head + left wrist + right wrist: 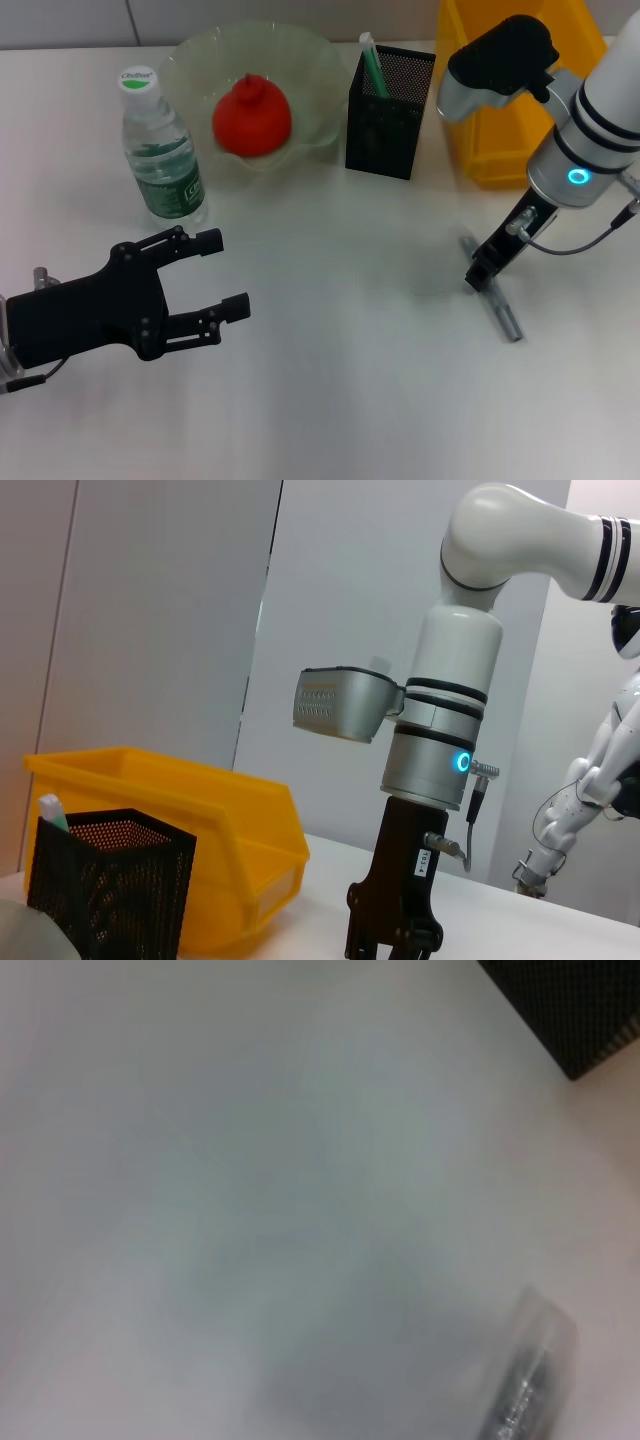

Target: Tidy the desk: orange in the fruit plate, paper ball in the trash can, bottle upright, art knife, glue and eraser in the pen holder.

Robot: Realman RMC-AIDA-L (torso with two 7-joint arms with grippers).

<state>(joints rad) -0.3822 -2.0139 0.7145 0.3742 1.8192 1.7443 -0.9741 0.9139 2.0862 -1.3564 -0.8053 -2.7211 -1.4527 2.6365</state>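
White table fills the head view, with the task's things lined along its far edge: the bottle [160, 145] already upright toward the far left, the orange [252, 117] sitting in the fruit plate [325, 80], the pen holder [389, 112] beside it with a green-and-white stick [373, 66] poking out, and the trash can [500, 150] at the far right corner. Nearer the right edge, the right gripper [484, 278] is down at the table over a slim grey art knife [503, 310] that lies flat; whether its fingers have closed on the knife I cannot tell. The left gripper [220, 272] hovers near the front left corner, fingers spread wide and holding nothing. From the left wrist view, the right gripper [392, 942] points straight down by the table, with the pen holder [108, 895] and trash can [220, 840] to its left. Through the right wrist view, only the blurred knife [530, 1380] and a corner of the pen holder [580, 1010] show. Picking up the knife looks like the step in hand; a thin flat thing wants a squeeze across its narrow width, near its middle, so it lifts level.
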